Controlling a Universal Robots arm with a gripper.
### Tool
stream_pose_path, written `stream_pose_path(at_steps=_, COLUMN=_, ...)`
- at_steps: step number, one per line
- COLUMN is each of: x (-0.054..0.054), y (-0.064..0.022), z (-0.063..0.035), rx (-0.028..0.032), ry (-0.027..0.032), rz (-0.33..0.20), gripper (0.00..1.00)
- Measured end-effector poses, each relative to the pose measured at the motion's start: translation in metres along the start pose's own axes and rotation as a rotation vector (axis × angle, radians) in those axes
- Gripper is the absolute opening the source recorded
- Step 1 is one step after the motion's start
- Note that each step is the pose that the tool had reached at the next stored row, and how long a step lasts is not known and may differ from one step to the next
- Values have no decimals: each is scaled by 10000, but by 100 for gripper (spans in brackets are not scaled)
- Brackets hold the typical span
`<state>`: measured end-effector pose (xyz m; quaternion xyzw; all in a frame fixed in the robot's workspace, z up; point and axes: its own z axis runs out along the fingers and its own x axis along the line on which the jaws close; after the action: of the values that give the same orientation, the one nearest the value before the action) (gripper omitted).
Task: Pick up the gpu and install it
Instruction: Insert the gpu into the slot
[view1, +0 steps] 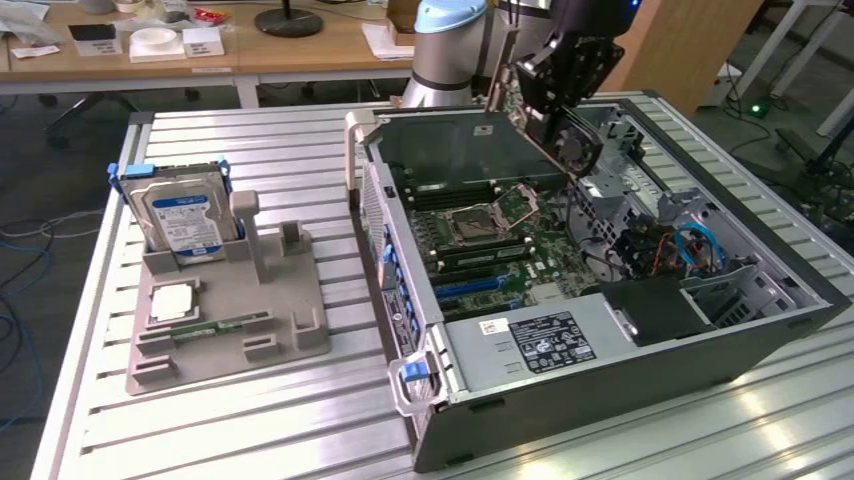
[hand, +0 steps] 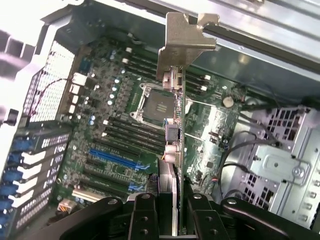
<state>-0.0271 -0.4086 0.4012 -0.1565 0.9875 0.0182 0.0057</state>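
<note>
The gpu (view1: 550, 138) hangs edge-down over the open computer case (view1: 787, 318), a thin dark card with a round fan on its face. My gripper (view1: 550, 92) is shut on its upper edge. In the wrist view the gpu (hand: 173, 131) runs away from the camera, its pale metal end bracket (hand: 186, 41) at the far end. The black fingers (hand: 145, 216) of the gripper (hand: 172, 216) clamp it from both sides. Below lies the green motherboard (hand: 112, 120) with its blue slot (hand: 112, 158). The card is held above the board, apart from it.
Inside the case are the CPU socket (view1: 477, 222), a power supply (view1: 547, 342) and a drive cage with cables (view1: 681, 250). On the exterior view's left, a grey fixture (view1: 254, 290) holds a silver hard drive (view1: 187, 222), a chip (view1: 174, 300) and a memory stick (view1: 214, 325).
</note>
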Motion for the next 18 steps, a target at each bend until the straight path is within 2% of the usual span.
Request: stream_pose_path(at_steps=18, x=0, y=0, z=2, rx=62, ry=144, rz=-3096, gripper=27)
